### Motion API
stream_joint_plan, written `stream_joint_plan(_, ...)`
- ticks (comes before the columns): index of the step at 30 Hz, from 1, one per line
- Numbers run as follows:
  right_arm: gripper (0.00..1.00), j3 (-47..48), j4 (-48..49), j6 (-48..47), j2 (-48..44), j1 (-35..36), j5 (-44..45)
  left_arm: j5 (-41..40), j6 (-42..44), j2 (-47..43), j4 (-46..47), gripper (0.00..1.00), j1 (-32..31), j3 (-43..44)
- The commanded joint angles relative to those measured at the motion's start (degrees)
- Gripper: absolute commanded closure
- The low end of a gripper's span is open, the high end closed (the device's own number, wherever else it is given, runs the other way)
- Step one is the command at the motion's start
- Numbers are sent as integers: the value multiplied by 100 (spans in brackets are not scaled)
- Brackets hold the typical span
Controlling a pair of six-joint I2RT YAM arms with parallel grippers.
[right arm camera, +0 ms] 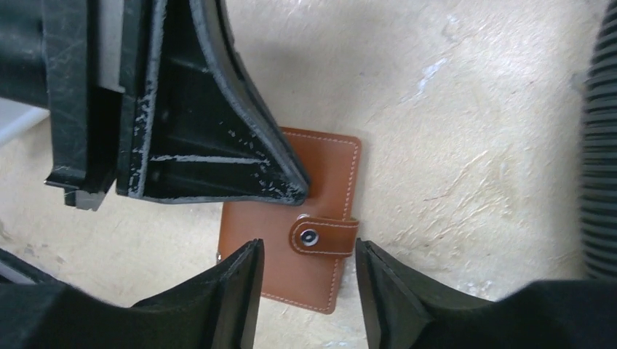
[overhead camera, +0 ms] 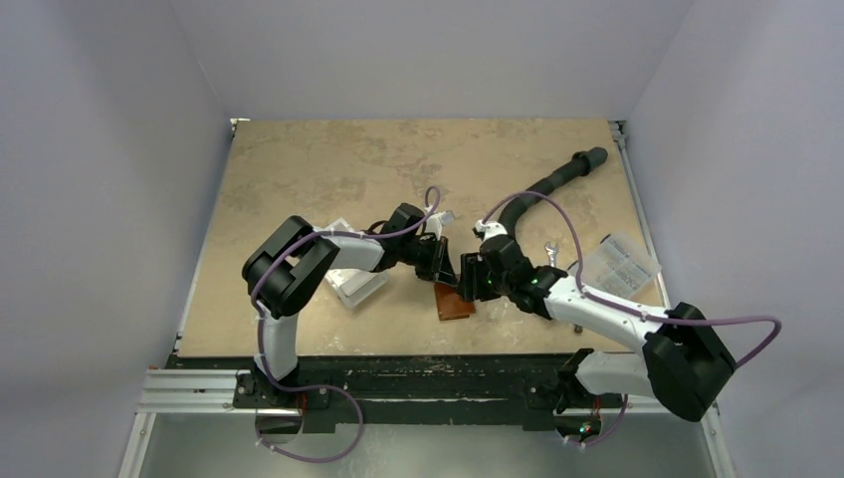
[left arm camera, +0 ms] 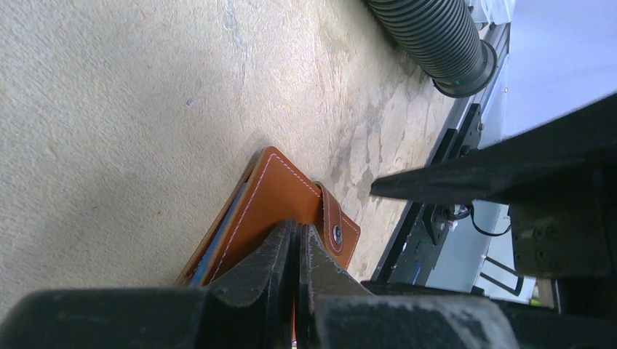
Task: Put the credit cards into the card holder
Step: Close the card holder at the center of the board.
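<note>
Wallet [overhead camera: 454,301] lies closed, lower centre of the top view. Right gripper [right arm camera: 307,249] is wide, straddling the snap tab [right arm camera: 342,236]. Left gripper [left arm camera: 297,231] is pinched closed over the cover. Best nip the tab's free end and peel gently while the left pins. Cards not clearly seen.

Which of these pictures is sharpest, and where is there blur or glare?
Right wrist view is sharpest: the card holder shows crisp stitching, the table is bright. Left wrist view: the left gripper near the lens is soft and dark, the upper right washes out. Top view: even light, small detail lost.
</note>
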Motion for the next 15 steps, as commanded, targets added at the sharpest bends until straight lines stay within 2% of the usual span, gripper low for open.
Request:
stream_joint_plan(1, 50, 474, -321, -8, 210, 316, 847, -212, 134, 242, -350, 100, -57, -68)
stream_joint_plan(3, 54, 534, -349, 8, 317, 436, 1008, -201, 129, 233, -335, 100, -56, -65)
stream_joint_plan(12, 54, 901, -600, 47, 757, 824, 1476, -192, 122, 216, -337, 100, -52, -76)
stream_joint_plan(15, 58, 975, -654, 55, 840, 904, 1579, -187, 124, 223, -338, 100, -53, -78)
